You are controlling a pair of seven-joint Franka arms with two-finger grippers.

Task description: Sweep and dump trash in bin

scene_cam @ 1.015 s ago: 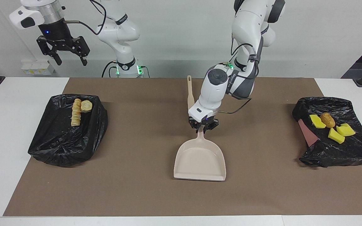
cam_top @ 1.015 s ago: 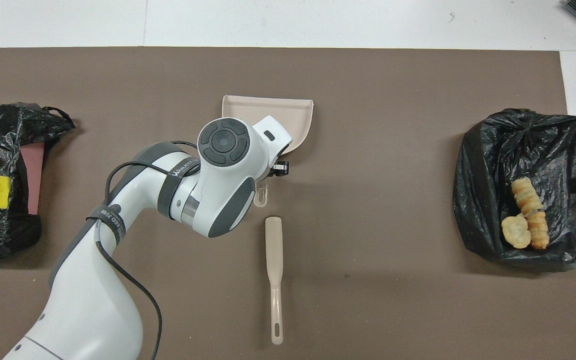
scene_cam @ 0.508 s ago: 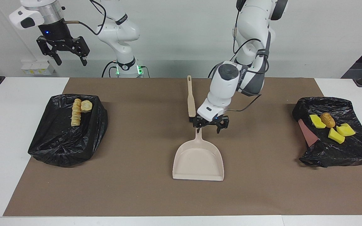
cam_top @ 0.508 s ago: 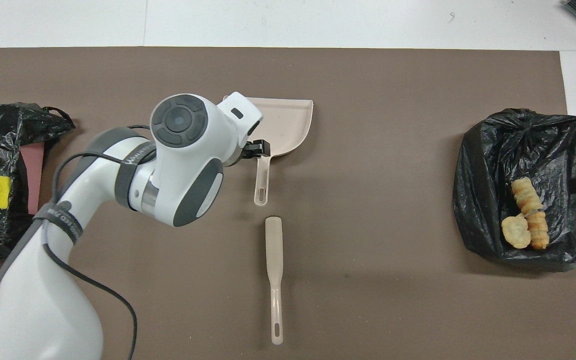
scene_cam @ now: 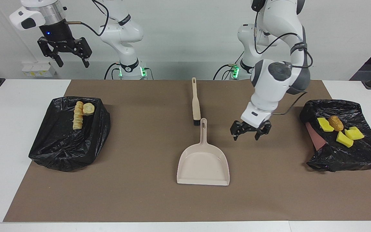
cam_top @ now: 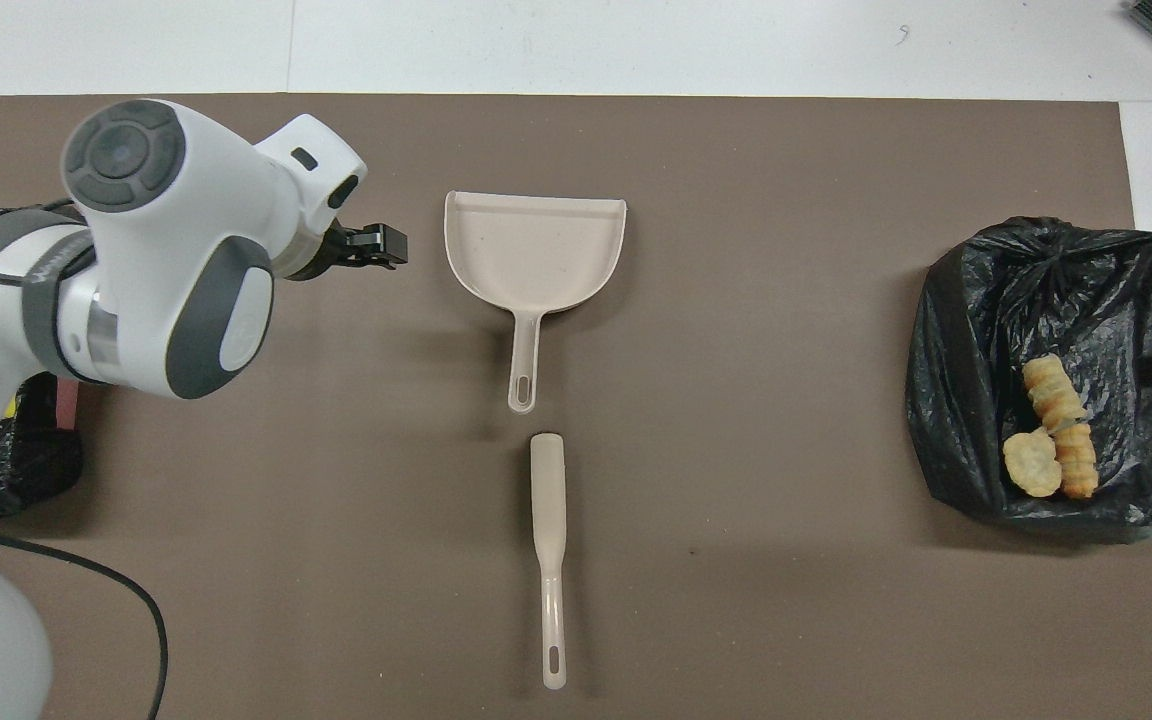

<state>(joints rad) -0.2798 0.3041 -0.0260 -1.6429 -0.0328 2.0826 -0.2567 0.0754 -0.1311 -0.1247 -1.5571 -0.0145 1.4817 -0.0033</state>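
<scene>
**Both grippers empty, trash sat in the bags**

Using the dustpan (scene_cam: 203, 162) as my landmark. It lay flat mid-mat with its handle pointing toward the robots, and the brush (scene_cam: 195, 102) lay just nearer to the robots than that handle, in line with it, not quite touching as far as I could see.

The left gripper (scene_cam: 250, 131) hung well above the mat beside the dustpan, toward the left arm's end, fingers spread wide with nothing between them. The right gripper (scene_cam: 64, 53) waited up high over the right arm's end, also spread and empty.

The pastries (scene_cam: 78, 119) sat in the black bag (scene_cam: 66, 151) toward the right arm's end from the dustpan. The yellow sponges (scene_cam: 345, 138) and the bread roll (scene_cam: 336, 122) sat on the other bag (scene_cam: 349, 158) toward the left arm's end.

The facing view gave me that sponge bag clearly; from overhead the left arm covered nearly all of it. Overhead the right gripper didn't show.
</scene>
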